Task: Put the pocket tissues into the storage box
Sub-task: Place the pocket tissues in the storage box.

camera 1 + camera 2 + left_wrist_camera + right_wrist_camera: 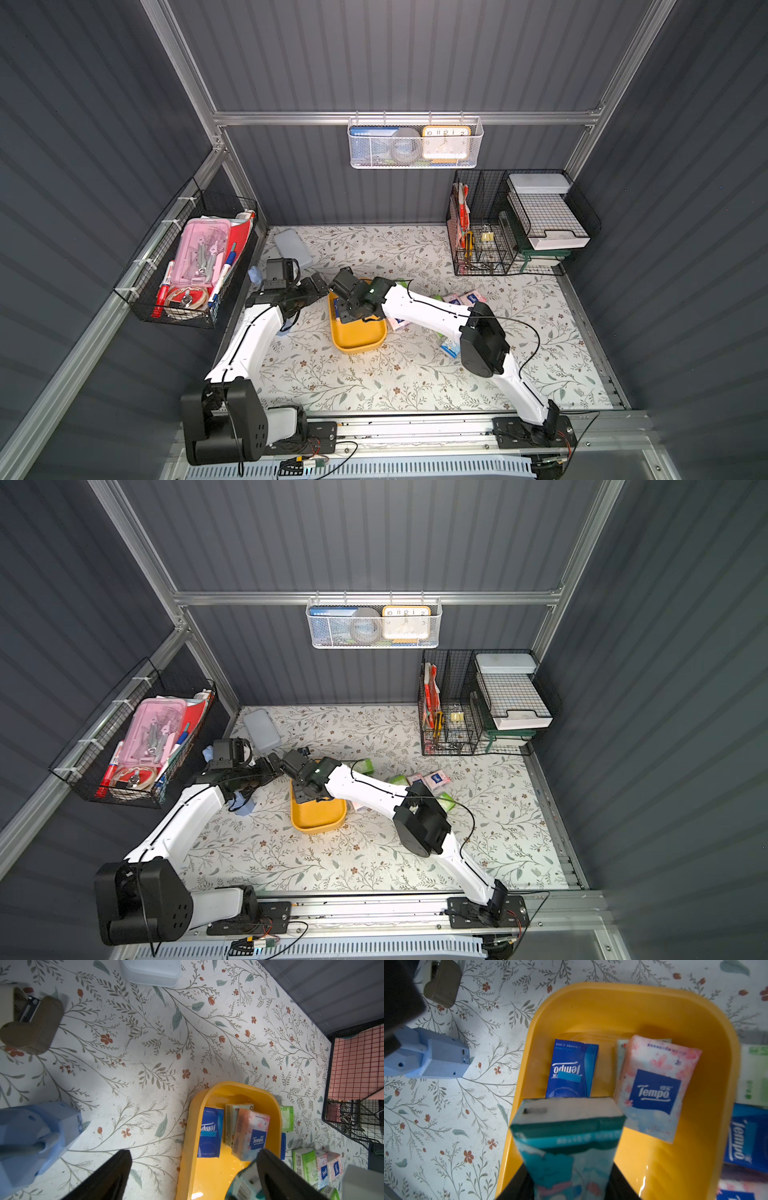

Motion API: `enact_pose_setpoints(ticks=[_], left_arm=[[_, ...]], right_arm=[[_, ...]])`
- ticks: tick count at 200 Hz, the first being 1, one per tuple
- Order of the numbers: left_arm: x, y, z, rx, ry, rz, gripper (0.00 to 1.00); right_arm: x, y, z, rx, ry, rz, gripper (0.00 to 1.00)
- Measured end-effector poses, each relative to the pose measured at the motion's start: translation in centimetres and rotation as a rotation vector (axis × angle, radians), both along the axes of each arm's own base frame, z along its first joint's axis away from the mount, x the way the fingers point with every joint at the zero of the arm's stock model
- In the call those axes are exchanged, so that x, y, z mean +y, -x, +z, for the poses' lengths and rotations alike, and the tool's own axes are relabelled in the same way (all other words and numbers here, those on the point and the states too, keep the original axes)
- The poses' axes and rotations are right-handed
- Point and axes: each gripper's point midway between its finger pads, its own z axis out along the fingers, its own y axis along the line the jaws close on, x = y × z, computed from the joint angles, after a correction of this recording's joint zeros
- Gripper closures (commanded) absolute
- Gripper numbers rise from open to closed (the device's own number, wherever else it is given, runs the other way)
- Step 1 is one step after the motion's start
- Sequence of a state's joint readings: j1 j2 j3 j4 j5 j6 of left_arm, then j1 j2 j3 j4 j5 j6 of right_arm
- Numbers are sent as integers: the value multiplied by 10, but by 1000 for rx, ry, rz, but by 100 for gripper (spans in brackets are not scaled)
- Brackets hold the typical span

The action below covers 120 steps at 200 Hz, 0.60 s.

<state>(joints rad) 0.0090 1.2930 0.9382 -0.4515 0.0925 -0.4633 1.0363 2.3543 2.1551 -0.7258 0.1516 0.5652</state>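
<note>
Above the table (374, 382), in both top views, the right gripper (347, 309) hangs over the far half of the mustard storage box (359, 340). Loose pocket tissues (461, 298) lie beside its arm. From the left wrist, the left gripper (193, 1153) stands wide apart and empty just beside the box. From the right wrist, the jaws pinch a teal packet (569, 1136) above the box floor, near a dark blue Tempo packet (571, 1068) and a pink Tempo packet (654, 1088). Lowering it before letting go should stop it bouncing out.
</note>
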Motion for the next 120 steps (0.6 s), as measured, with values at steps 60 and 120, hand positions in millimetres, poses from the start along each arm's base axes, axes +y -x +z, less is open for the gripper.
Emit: enact_pose_setpoints(ticks=[60, 120], left_arm=[[12, 8, 2, 6, -53, 43, 1], [19, 11, 1, 18, -90, 72, 1]], right_arm=[[11, -21, -8, -23, -13, -24, 50], [10, -31, -6, -40, -16, -43, 30]])
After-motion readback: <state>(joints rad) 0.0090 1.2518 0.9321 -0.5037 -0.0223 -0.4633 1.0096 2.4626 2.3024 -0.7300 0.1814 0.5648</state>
